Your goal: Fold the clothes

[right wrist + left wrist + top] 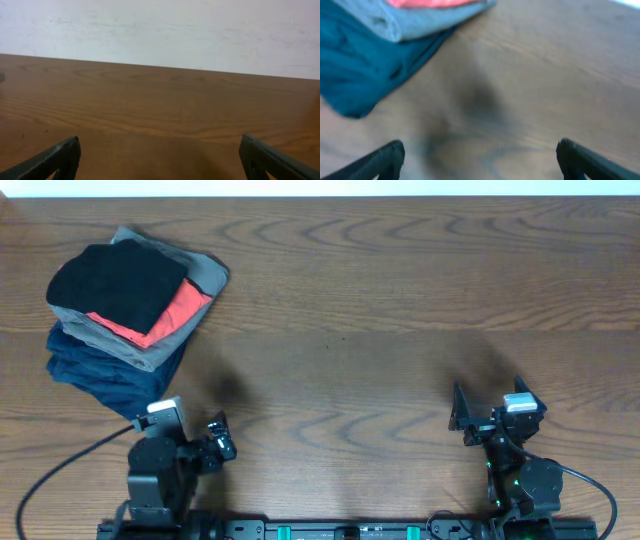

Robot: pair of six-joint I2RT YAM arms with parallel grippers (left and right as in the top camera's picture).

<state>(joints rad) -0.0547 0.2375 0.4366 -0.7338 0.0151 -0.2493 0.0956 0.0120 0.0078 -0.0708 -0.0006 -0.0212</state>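
The black T-shirt [115,283] lies folded on top of a stack of garments at the table's far left. It does not show in either wrist view. My left gripper [217,442] is open and empty near the front edge, below and right of the stack. In the blurred left wrist view its fingers [480,161] are spread wide over bare wood. My right gripper [463,423] is open and empty at the front right. In the right wrist view its fingers [160,157] are spread over bare table.
Under the black shirt lie a red-orange garment [178,308], a grey one [205,272] and a navy one [100,375]. The navy [355,70] and grey [420,25] garments show in the left wrist view. A white wall [160,30] lies beyond the table's far edge.
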